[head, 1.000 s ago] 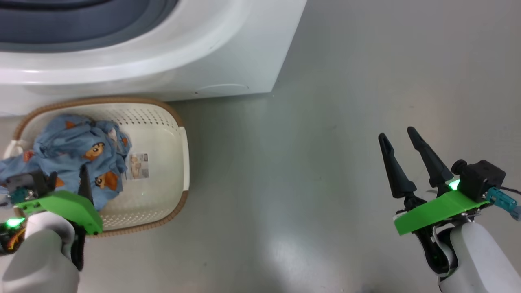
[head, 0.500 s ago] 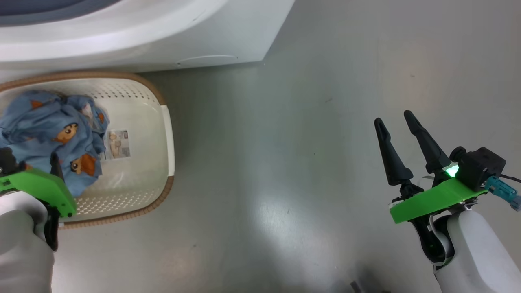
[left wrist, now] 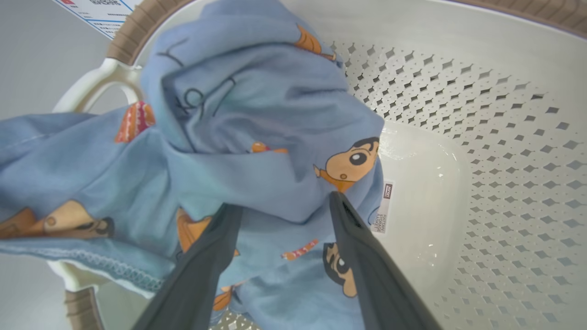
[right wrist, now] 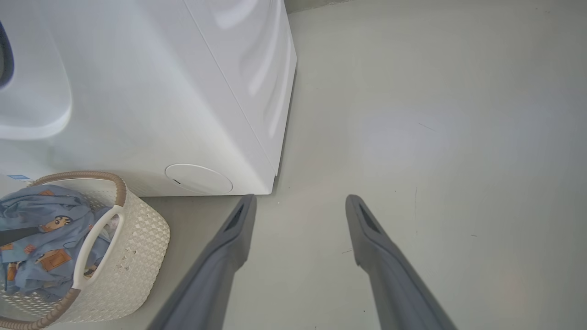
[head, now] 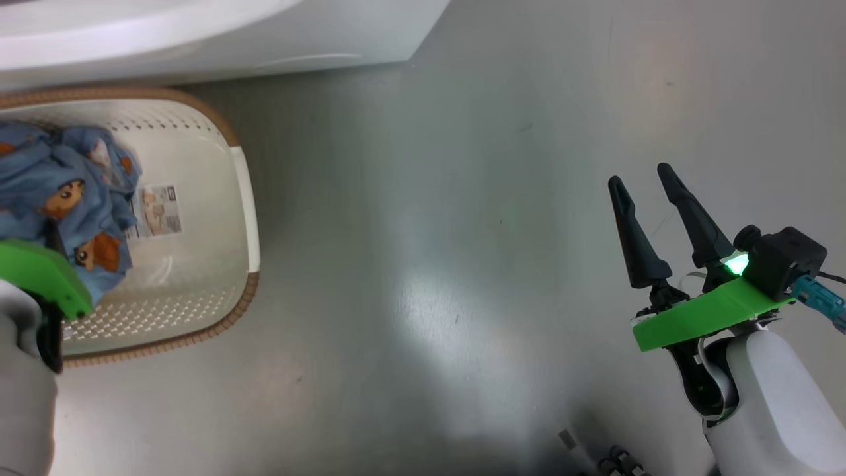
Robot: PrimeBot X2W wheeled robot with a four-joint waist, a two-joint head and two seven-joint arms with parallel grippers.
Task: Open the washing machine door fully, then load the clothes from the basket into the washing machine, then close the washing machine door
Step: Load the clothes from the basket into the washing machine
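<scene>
The cream basket (head: 241, 218) with a brown rim stands on the floor just before the white washing machine (head: 198, 33). Light-blue clothes (head: 59, 192) printed with a cartoon boy's faces and orange-brown patches lie heaped in its left part. My left gripper (left wrist: 284, 204) is down in the basket, open, its two fingers straddling a fold of the clothes (left wrist: 257, 110). In the head view one dark finger shows past its green mount (head: 39, 277). My right gripper (head: 644, 178) hangs open over bare floor far to the right, with nothing between its fingers (right wrist: 238, 229). The washing machine door is out of view.
A paper label (head: 153, 210) lies on the basket's bare bottom. The right wrist view shows the machine's round service flap (right wrist: 198, 178) and the basket's white handle (right wrist: 94, 243). Grey floor (head: 429, 231) stretches between basket and right arm. Some cable ends (head: 608, 459) lie at the bottom edge.
The head camera has moved, so machine and basket slid up and left in the picture. My left gripper stays over the clothes. The right gripper holds about the same place, still open.
</scene>
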